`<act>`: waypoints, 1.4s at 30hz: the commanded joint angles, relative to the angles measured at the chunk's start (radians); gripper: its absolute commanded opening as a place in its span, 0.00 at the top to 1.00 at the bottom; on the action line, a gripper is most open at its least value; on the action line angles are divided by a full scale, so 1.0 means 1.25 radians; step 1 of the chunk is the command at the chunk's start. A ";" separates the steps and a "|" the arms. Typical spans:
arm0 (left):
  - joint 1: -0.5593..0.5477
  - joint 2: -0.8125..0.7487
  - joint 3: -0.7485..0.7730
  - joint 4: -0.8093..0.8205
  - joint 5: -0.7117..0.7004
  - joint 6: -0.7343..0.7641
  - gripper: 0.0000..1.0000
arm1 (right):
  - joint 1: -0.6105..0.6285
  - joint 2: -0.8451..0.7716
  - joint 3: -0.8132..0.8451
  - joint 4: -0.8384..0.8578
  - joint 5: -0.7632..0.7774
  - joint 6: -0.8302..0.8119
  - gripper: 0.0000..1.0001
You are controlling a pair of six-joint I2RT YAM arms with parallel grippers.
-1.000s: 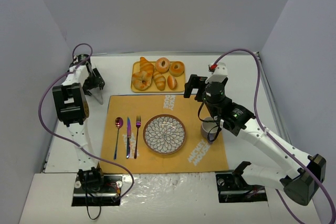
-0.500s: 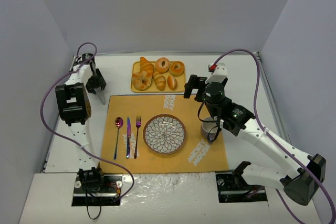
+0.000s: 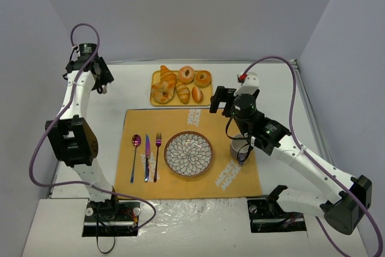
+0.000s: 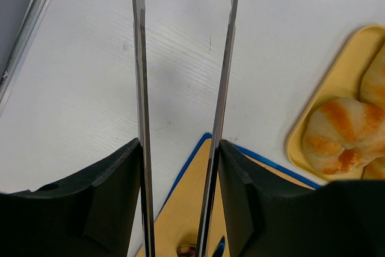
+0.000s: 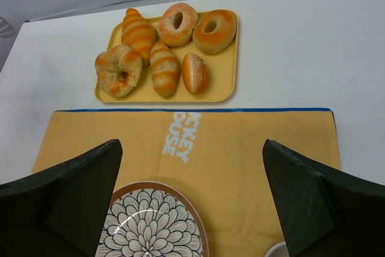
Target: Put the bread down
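Observation:
The bread lies on a yellow tray [image 3: 206, 95]: a round knotted bun [image 3: 161, 92] [image 5: 118, 70] [image 4: 340, 142] at its front left and a long ridged roll [image 3: 182, 92] [image 5: 164, 67] beside it. My left gripper [image 3: 98, 81] [image 4: 179, 148] is raised over the table's back left, left of the tray, shut on metal tongs [image 4: 139, 58] whose two blades run out between its fingers. My right gripper [image 3: 219, 99] [image 5: 192, 167] hangs open and holds nothing, over the orange placemat [image 3: 198, 115] in front of the tray.
A flower-patterned plate [image 3: 169, 148] [image 5: 157, 186] sits mid-placemat, with spoon [image 3: 136, 142], knife [image 3: 147, 157] and fork [image 3: 158, 148] to its left and a cup [image 3: 239, 147] to its right. The tray also holds another striped roll [image 5: 138, 31], two ring doughnuts [image 5: 177, 22] and a small oval roll [image 5: 194, 71].
My left gripper has lifted the tongs, swinging up and toward the back left. The right arm has not moved.

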 commanded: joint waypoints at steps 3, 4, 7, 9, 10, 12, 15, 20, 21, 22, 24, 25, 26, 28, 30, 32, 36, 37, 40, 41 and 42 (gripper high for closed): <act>-0.036 -0.111 -0.031 -0.003 -0.023 0.009 0.54 | -0.005 0.013 0.020 0.062 -0.006 0.009 0.00; -0.046 -0.120 -0.033 -0.008 -0.021 0.013 0.54 | -0.005 0.014 0.019 0.062 -0.006 0.009 0.00; -0.103 -0.139 -0.032 -0.025 -0.017 0.029 0.53 | -0.005 0.014 0.018 0.062 -0.004 0.009 0.00; -0.129 -0.157 -0.038 -0.032 -0.020 0.038 0.53 | -0.005 0.014 0.017 0.062 0.001 0.009 0.00; -0.149 -0.164 -0.041 -0.034 -0.018 0.041 0.53 | -0.005 0.014 0.016 0.062 0.002 0.009 0.00; -0.183 -0.175 -0.045 -0.041 -0.015 0.049 0.53 | -0.007 0.015 0.014 0.062 0.003 0.010 0.00; -0.224 -0.180 -0.050 -0.043 -0.005 0.051 0.50 | -0.005 0.017 0.013 0.062 0.003 0.012 0.00; -0.282 -0.158 -0.056 -0.035 0.005 0.045 0.47 | -0.005 0.020 0.013 0.062 -0.001 0.015 0.00; -0.289 -0.153 -0.059 -0.031 0.007 0.042 0.47 | -0.005 0.019 0.013 0.062 -0.001 0.015 0.00; -0.296 -0.149 -0.061 -0.026 0.010 0.039 0.48 | -0.005 0.017 0.013 0.062 -0.001 0.015 0.00; -0.306 -0.140 -0.064 -0.020 0.010 0.033 0.48 | -0.006 0.014 0.011 0.061 -0.002 0.015 0.00; -0.309 -0.135 -0.066 -0.015 0.010 0.031 0.48 | -0.006 0.012 0.011 0.061 -0.003 0.015 0.00; -0.314 -0.131 -0.066 -0.014 0.010 0.029 0.48 | -0.006 0.010 0.010 0.060 -0.003 0.015 0.00; -0.323 -0.122 -0.066 -0.010 0.013 0.024 0.48 | -0.005 0.009 0.009 0.058 -0.002 0.016 0.00; -0.332 -0.117 -0.067 -0.008 0.014 0.022 0.47 | -0.006 0.009 0.008 0.058 -0.002 0.017 0.00; -0.342 -0.106 -0.068 -0.004 0.014 0.020 0.47 | -0.005 0.008 0.008 0.056 -0.003 0.018 0.00; -0.357 -0.098 -0.077 -0.003 0.006 0.014 0.48 | -0.005 0.008 0.008 0.054 -0.002 0.019 0.00; -0.364 -0.098 -0.082 -0.002 0.001 0.011 0.48 | -0.005 0.007 0.008 0.053 -0.001 0.020 0.00; -0.375 -0.101 -0.096 -0.001 -0.022 0.007 0.48 | -0.005 0.005 0.007 0.050 0.003 0.020 0.00; -0.378 -0.104 -0.103 0.000 -0.026 0.006 0.48 | -0.005 0.004 0.006 0.050 0.004 0.020 0.00; -0.380 -0.107 -0.110 0.000 -0.029 0.005 0.48 | -0.005 0.004 0.006 0.051 0.005 0.021 0.00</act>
